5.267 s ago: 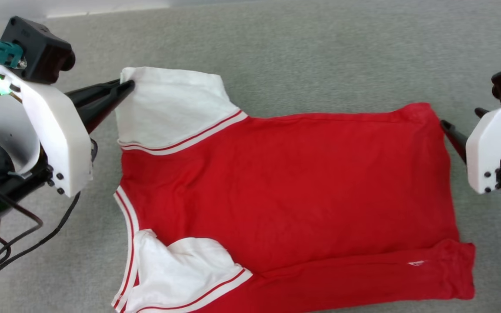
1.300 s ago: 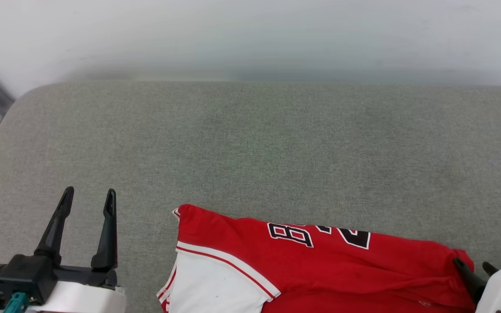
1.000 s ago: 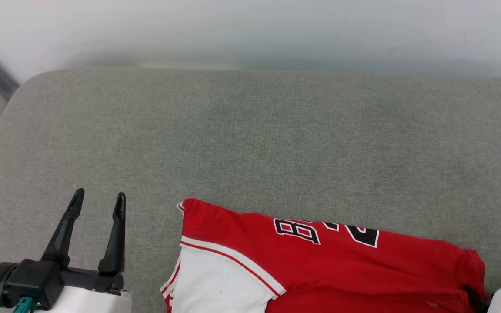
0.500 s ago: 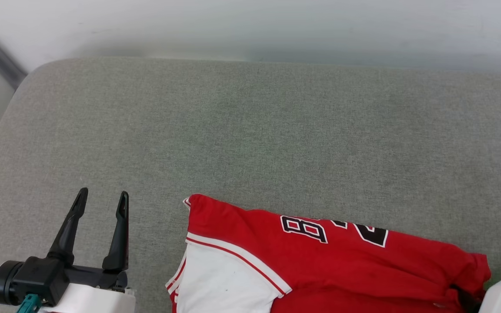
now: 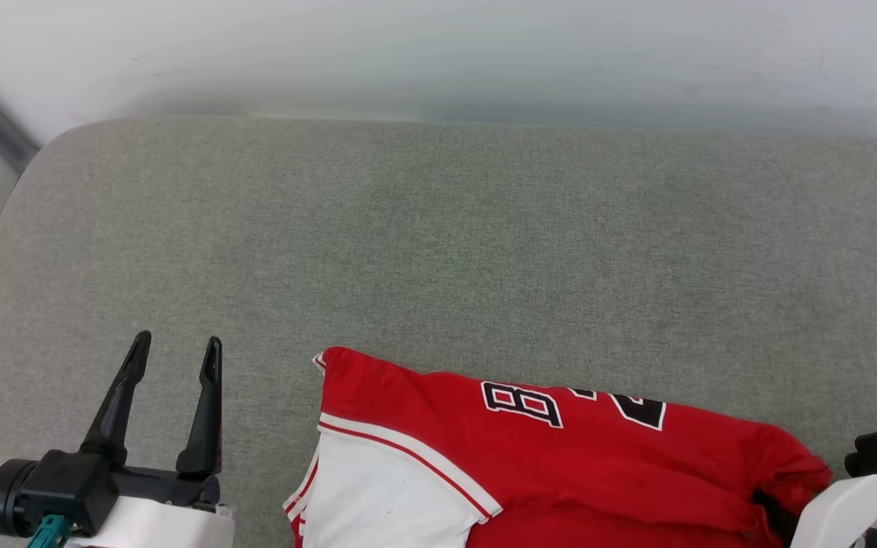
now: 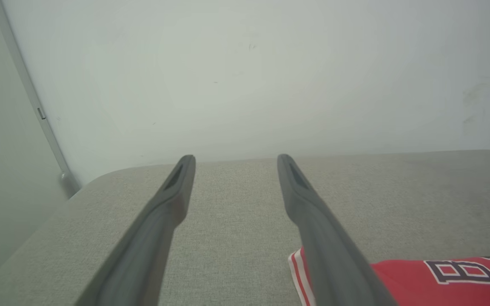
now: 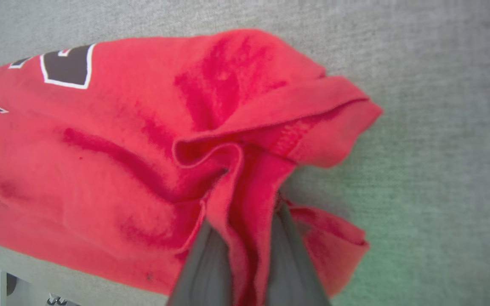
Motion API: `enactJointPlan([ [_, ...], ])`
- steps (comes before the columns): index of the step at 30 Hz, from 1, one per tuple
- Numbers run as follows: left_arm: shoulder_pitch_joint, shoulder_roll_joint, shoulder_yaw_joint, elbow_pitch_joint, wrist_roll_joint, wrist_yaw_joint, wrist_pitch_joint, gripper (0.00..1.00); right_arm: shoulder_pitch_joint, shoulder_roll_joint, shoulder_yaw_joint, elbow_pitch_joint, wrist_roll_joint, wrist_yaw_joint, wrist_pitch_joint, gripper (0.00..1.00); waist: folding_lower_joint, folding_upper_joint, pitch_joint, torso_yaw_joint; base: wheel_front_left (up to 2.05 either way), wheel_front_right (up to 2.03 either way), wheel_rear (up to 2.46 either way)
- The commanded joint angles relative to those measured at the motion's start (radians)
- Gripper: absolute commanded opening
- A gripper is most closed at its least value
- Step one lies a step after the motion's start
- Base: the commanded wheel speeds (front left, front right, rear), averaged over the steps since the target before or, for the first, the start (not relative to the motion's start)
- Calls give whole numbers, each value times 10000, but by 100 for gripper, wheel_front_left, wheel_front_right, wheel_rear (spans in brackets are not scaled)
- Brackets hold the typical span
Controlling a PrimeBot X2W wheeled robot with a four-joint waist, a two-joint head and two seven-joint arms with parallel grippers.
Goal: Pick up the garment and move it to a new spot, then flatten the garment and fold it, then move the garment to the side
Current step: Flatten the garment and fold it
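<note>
The garment (image 5: 560,457) lies on the grey padded surface (image 5: 438,251) at the near edge of the head view. Its red body is spread across the robot's front, a white sleeve (image 5: 385,495) lies toward the robot's left, and the black-and-white lettering (image 5: 522,403) faces up. The right gripper (image 7: 245,216) has its jaws closed on the garment at its right end: in the right wrist view a ridge of red cloth runs up between the two dark fingers (image 7: 206,263) and is pinched there, with the hem puckered and folded around them. In the head view the cloth is gathered into a bunch at that end, and the fingers seem buried in it, though the fabric hides how deep they reach. The left gripper (image 5: 177,339) has its jaws wide apart with nothing between them. It sits over bare surface just left of the garment, clear of the cloth, with its fingertips pointing toward the pale wall (image 5: 438,53). In the left wrist view the garment's striped edge (image 6: 298,272) shows beside the nearer finger, apart from the open gap
</note>
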Motion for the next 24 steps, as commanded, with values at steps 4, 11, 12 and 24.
enactJointPlan([
  [4,62,-29,47,19,66,-36,-45,100,-110,-110,-234,185,-229,-10,-280,0,0,0,-29,-78,0,0,0],
  [11,79,-15,-23,37,59,-43,-45,100,-361,-630,-1427,392,-693,-12,-726,0,0,0,-97,-204,0,0,0],
  [12,98,9,-52,50,45,-44,-45,100,-441,-700,-1639,434,-826,-9,-786,0,0,0,-117,-227,0,0,0],
  [24,312,108,-198,144,-64,-48,-45,100,-742,-707,-2401,397,-1665,-1,-1000,0,0,0,-551,-499,0,0,0],
])
